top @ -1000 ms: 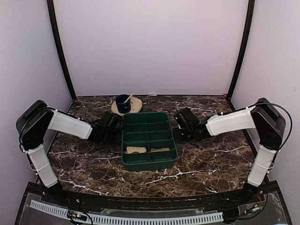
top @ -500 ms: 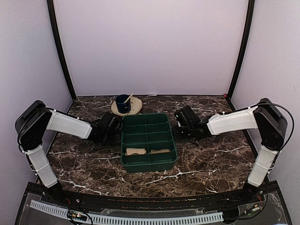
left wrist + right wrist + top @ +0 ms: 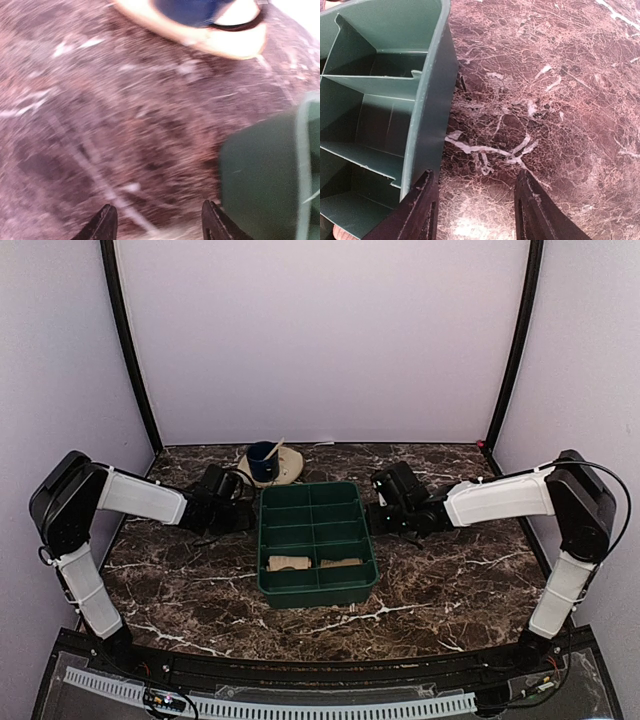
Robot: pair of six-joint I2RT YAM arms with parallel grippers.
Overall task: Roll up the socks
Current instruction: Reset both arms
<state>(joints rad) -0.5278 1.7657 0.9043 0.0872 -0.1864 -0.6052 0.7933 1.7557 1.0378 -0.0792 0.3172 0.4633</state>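
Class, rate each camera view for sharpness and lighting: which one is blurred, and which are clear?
Left wrist view: heavily smeared, the brown marble tabletop streaked, the beige round saucer and dark green plastic divider tray soft-edged. Right wrist view: sharp, white veins crisp. Top external view: evenly lit, in focus, no harsh shadows.

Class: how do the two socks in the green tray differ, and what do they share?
The left sock looks a shorter, thicker roll; the right sock longer and flatter. The left sock sits in the left column of the tray, the right sock in its right. Both are tan, in one row.
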